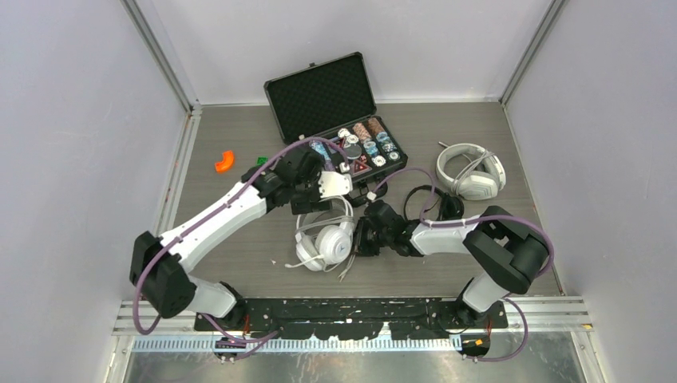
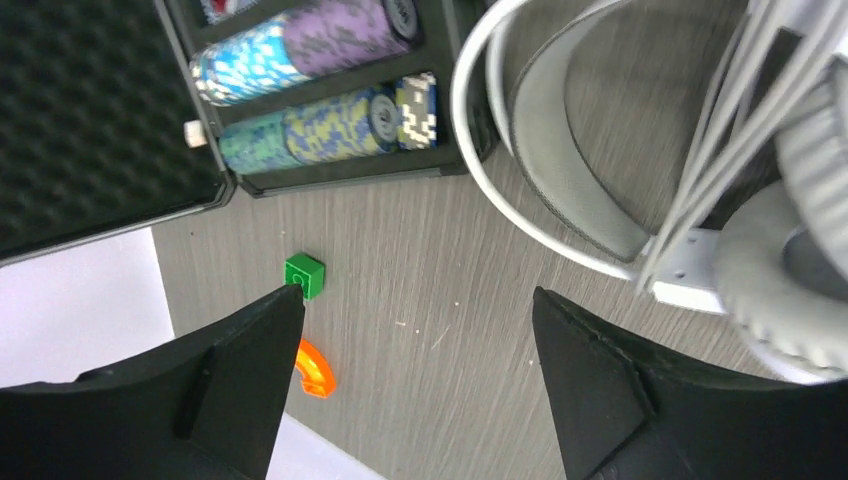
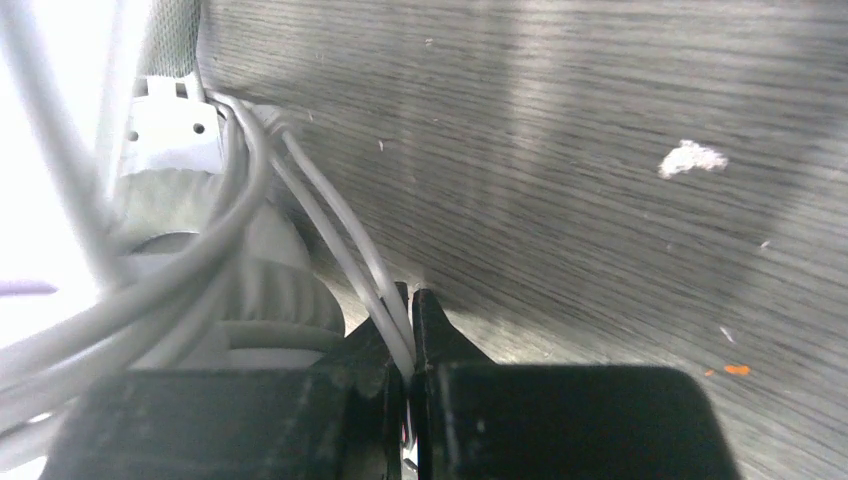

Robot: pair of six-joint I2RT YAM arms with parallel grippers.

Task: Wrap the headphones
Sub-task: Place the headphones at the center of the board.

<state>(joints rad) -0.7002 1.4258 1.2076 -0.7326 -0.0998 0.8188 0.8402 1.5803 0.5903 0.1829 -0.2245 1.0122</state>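
Observation:
The white round-cup headphones [image 1: 326,239] lie in the middle of the table, their white cord looped in several strands over the headband [image 2: 560,170]. My left gripper [image 1: 318,204] hovers just behind them, open, with nothing held between its fingers [image 2: 418,320]. My right gripper [image 1: 361,238] sits low at the headset's right side, shut on the white cord [image 3: 340,240] right beside an ear cup [image 3: 230,270]. A bulky white-grey pair [image 1: 471,171] rests at the back right. A black pair [image 1: 435,203] lies behind my right arm, partly hidden.
An open black case [image 1: 319,96] with rows of poker chips [image 2: 330,125] stands at the back centre. A small green block [image 2: 304,274] and an orange curved piece [image 2: 314,370] lie at the back left. Grey walls enclose three sides.

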